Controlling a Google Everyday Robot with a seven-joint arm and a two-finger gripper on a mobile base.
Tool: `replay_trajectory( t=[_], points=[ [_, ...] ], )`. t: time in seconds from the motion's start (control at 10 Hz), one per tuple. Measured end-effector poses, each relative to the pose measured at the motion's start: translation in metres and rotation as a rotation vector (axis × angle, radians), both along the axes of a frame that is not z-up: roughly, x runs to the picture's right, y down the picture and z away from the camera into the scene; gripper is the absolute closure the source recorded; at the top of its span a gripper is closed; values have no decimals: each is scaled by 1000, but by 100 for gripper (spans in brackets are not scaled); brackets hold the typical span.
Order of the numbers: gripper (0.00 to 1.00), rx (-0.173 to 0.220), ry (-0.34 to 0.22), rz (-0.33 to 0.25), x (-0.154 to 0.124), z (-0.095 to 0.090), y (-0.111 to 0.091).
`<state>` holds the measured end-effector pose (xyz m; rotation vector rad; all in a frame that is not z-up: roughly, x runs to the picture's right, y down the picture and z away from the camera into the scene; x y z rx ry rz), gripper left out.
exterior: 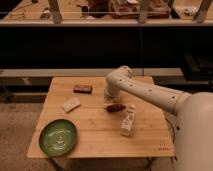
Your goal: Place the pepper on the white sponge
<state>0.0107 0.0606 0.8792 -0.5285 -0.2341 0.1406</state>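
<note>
In the 1 camera view, I saw a wooden table [100, 137] with the robot's 1 white arm reaching in from the right of the picture and bending down over the tabletop. The gripper [109, 95] hung low near the middle of the table. I could not tell whether it was apart, together or clamped on anything.

The pepper [115, 107], small and dark red, lay on the wood just in front of the gripper, on the camera's side. I could not tell whether the 2 were touching.

The white sponge [71, 104] lay flat, well apart from the gripper, off to its left as the camera saw it, with nothing on top. A dark brown-red block [82, 89] sat beyond it. A white carton [128, 121] stood just past the pepper, nearer the camera, and a green plate [58, 136] lay near the front left corner.

As I judged it, the task was at an early stage: the pepper was not yet on the sponge. A secure pickup, the carry across and the release were all left.
</note>
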Motion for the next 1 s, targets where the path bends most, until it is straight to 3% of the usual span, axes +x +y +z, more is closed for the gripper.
replay_trajectory(
  t=[0.2,0.5,0.6,0.7,1.0],
  points=[
    [28,-74,-28,-40,7,-8,-3],
    [28,-133,-14,-90,34,-19,2],
    [28,-136,-2,-111,37,-17,7],
    [28,-129,46,-159,38,-12,18],
    [28,-79,97,-225,41,7,39]
  ],
)
